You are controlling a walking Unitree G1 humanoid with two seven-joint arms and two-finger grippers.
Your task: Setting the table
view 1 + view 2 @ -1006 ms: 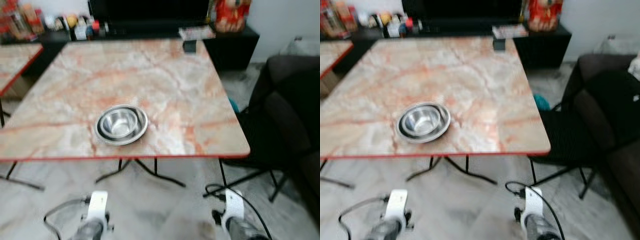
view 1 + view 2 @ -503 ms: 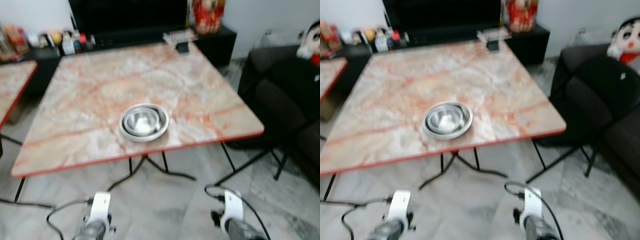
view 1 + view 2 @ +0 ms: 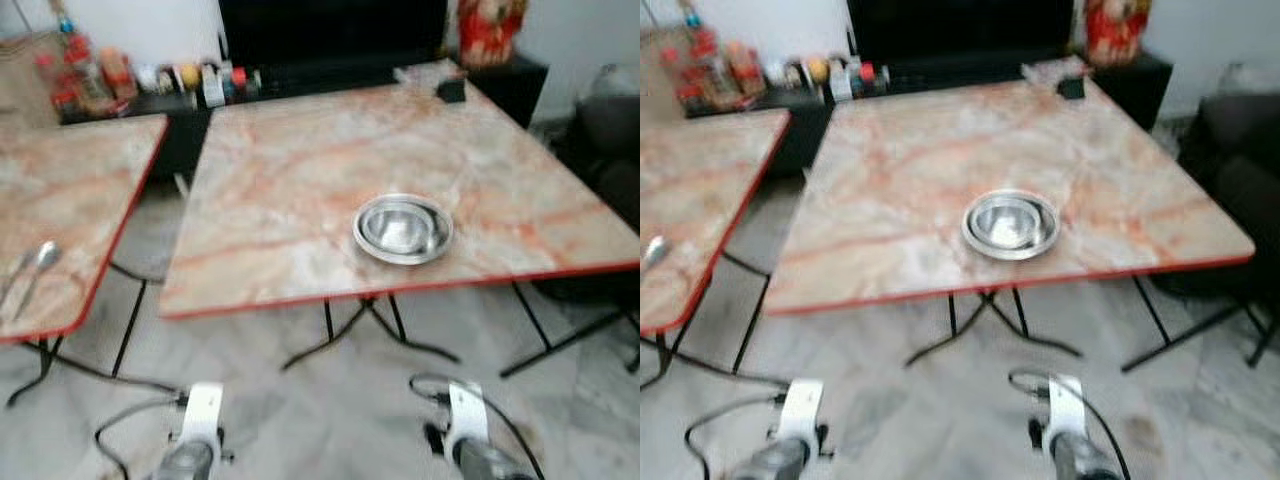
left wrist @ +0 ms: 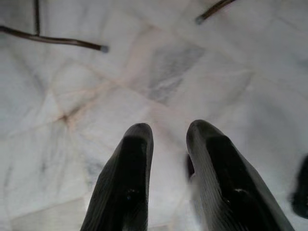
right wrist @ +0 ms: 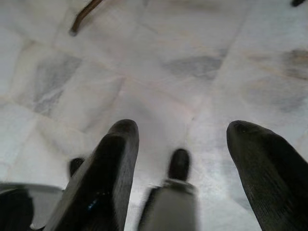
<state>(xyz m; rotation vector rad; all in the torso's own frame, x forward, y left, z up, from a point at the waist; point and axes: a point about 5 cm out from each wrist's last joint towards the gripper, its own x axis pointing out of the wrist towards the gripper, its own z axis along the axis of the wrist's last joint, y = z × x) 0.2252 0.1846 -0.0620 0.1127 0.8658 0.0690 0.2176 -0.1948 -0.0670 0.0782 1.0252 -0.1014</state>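
Note:
A steel bowl (image 3: 403, 228) sits on the marble-topped table (image 3: 300, 170), close to its red front edge. A fork and a spoon (image 3: 30, 270) lie on a second marble table (image 3: 60, 190) to the left. Both arms hang low in front of me over the floor, the left arm (image 3: 195, 440) and the right arm (image 3: 465, 445). In the left wrist view, my left gripper (image 4: 169, 132) points at the floor tiles with a narrow gap between its fingers, holding nothing. My right gripper (image 5: 183, 132) is wide open over the tiles, also with nothing in it.
A dark low cabinet (image 3: 330, 70) with bottles and jars (image 3: 190, 78) runs behind the tables. A dark sofa (image 3: 610, 130) stands at the right. Thin metal table legs (image 3: 370, 320) spread over the pale tiled floor (image 3: 320, 400). A gap separates the two tables.
The whole picture has shifted as the camera turned left: the bowl now sits right of centre and the second table with the fork and spoon has come into view. Both arms still hang low.

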